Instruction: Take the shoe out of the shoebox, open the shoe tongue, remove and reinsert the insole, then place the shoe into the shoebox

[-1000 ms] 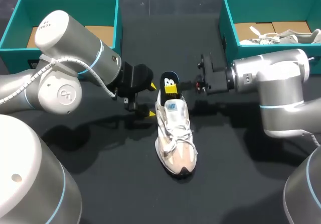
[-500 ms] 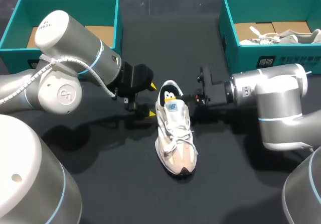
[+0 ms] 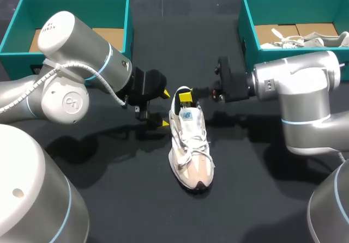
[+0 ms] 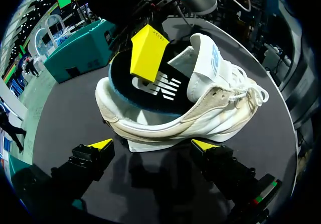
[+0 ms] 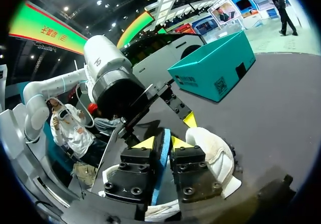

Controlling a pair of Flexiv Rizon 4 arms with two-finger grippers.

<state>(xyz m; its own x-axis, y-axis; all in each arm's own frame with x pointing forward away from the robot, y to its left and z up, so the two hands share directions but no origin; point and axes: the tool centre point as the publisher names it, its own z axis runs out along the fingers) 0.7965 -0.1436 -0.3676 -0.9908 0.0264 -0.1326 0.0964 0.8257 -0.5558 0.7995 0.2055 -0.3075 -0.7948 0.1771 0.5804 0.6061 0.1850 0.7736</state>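
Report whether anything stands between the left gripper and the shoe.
Nothing visible does. The left gripper is open right beside the shoe, at its heel end, with only bare table between. The right gripper pinches the insole from the far side.

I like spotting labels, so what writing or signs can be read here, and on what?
Nothing can be quoted clearly.
insole: white brand logo, no readable wording.
shoe tongue: blue logo, likewise.
right shoebox front: white print, too small to read.
left shoebox wall: square code and print, too small.
left arm casing: small lettering, blurred.
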